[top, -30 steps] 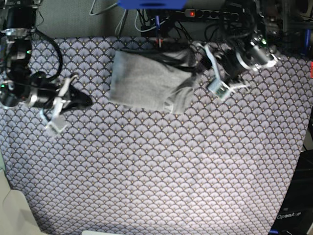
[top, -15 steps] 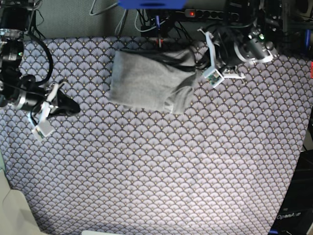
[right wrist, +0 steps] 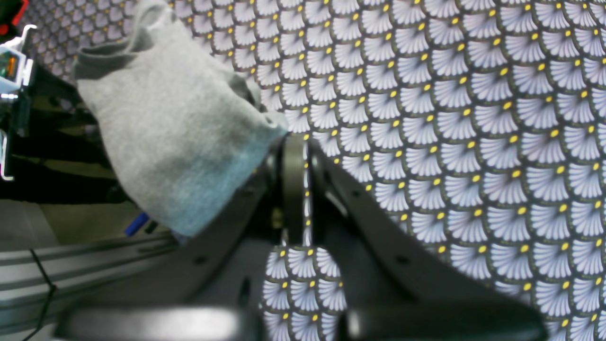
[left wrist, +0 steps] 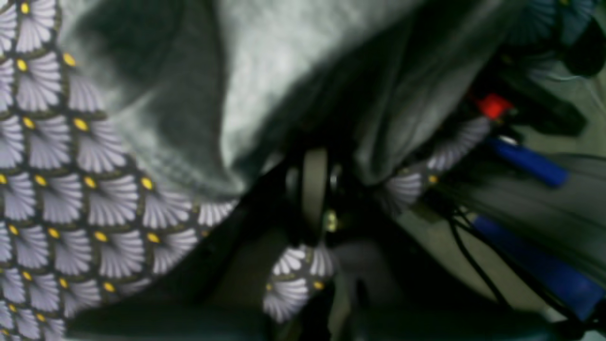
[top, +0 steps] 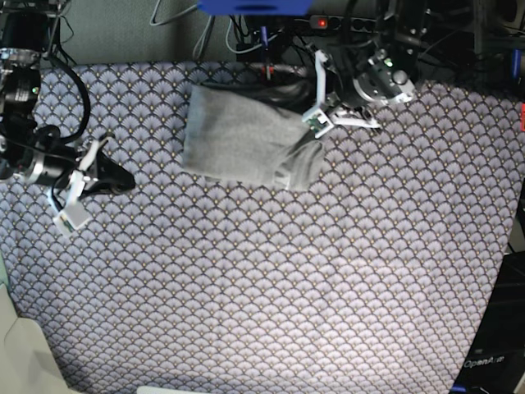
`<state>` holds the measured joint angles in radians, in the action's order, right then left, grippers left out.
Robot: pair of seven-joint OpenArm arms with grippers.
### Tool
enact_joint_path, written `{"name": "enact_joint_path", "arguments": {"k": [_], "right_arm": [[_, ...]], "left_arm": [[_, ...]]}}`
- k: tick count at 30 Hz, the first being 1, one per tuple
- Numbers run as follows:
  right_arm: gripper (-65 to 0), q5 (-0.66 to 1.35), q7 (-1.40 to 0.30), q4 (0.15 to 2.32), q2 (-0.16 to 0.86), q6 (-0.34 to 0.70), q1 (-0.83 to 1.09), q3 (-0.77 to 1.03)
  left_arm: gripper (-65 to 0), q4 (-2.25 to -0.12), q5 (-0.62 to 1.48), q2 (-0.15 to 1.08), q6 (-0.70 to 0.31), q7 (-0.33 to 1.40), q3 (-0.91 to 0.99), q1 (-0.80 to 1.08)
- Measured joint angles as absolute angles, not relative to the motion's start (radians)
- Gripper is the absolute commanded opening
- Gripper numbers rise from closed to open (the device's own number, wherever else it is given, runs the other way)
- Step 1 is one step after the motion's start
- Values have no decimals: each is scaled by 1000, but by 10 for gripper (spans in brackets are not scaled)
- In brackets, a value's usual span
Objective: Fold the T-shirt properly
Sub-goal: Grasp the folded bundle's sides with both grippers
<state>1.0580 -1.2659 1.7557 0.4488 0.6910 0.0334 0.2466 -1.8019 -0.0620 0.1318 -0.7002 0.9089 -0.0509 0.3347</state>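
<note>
The light grey T-shirt lies folded in a rough rectangle at the back middle of the patterned tablecloth, with a bunched lump at its right front corner. My left gripper is at the shirt's right back edge. In the blurred left wrist view its fingers look shut beside the grey cloth; I cannot tell whether they pinch any cloth. My right gripper is shut and empty, high over the tablecloth, well left of the shirt. The right wrist view shows its closed tips with the shirt beyond.
Behind the table's back edge are a power strip with a red light, a blue object and tangled cables. The left wrist view shows blue parts and a red one past that edge.
My left arm has swung left from the table's back right to the shirt's right edge. My right arm pulled back leftward away from the shirt, then held still. The shirt has not moved.
</note>
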Motion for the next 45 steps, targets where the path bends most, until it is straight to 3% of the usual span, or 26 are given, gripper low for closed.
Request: {"name": "enact_joint_path", "arguments": {"k": [12, 18, 22, 30, 36, 45], "right_arm": [[-647, 1054, -1262, 1756, 412, 691, 27, 241], [-647, 1040, -1249, 1654, 364, 691, 10, 94], [-647, 1023, -1132, 1604, 363, 691, -14, 3], [-647, 892, -1072, 1592, 380, 691, -43, -96], [-647, 710, -1077, 1589, 380, 691, -78, -92], [-647, 597, -995, 1468, 379, 691, -103, -93]], "left_arm": [[-650, -1795, -94, 116, -703, 912, -47, 300], [-650, -1795, -93, 119, -703, 908, -48, 304], [-650, -1795, -93, 120, -703, 910, -47, 303], [-650, -1795, -80, 113, -704, 913, -2, 303], [-650, -1795, -83, 116, -704, 912, -2, 303], [-650, -1795, -86, 115, -704, 916, -2, 301]]}}
